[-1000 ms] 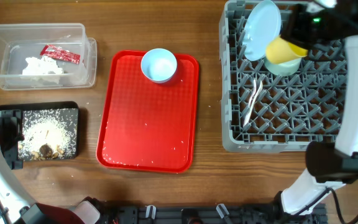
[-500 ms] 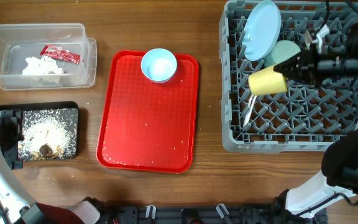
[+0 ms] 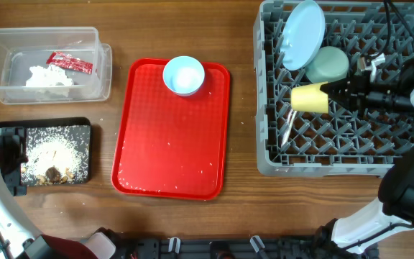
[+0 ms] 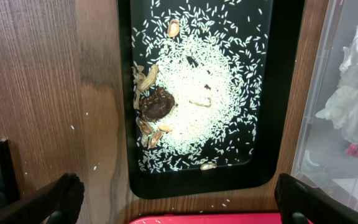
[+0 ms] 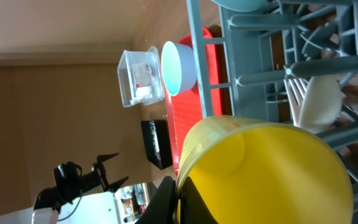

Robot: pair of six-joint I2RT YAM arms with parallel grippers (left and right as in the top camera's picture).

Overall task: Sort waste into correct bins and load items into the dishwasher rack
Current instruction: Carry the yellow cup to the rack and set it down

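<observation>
Step in hand: the right end effector (image 3: 329, 93) is pinching the yellow cup (image 3: 309, 98) by its rim, sideways over the dishwasher rack (image 3: 336, 155), right of frame.
Left end effector (image 4: 178, 190): hanging spread wide above the black tray (image 4: 124, 93).
Next move: probably calling for tipping the cup mouth-down between pegs, then letting go.

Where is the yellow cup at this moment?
In the overhead view, the yellow cup lies on its side in the right gripper, over the grey dishwasher rack, just below the mint green bowl.
</observation>
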